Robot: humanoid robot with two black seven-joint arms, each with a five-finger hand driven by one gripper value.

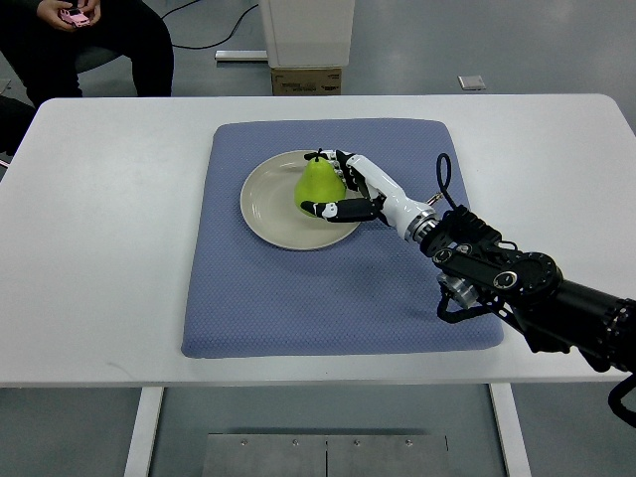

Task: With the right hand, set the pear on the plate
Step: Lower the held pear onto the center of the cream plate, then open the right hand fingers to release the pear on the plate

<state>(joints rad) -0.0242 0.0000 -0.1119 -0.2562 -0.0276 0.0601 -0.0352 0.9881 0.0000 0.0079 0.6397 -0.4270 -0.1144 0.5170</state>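
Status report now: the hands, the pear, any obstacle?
Right hand shut on pear. Pear upright over plate. Left hand out of view. Nothing in the way.

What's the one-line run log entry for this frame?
right hand: shut on pear | pear: upright over plate | release: not yet

Blue mat [298, 308] – white table [99, 248]

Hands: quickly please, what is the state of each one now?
Right hand: fingers closed on the pear, over the plate.
Left hand: not in view.
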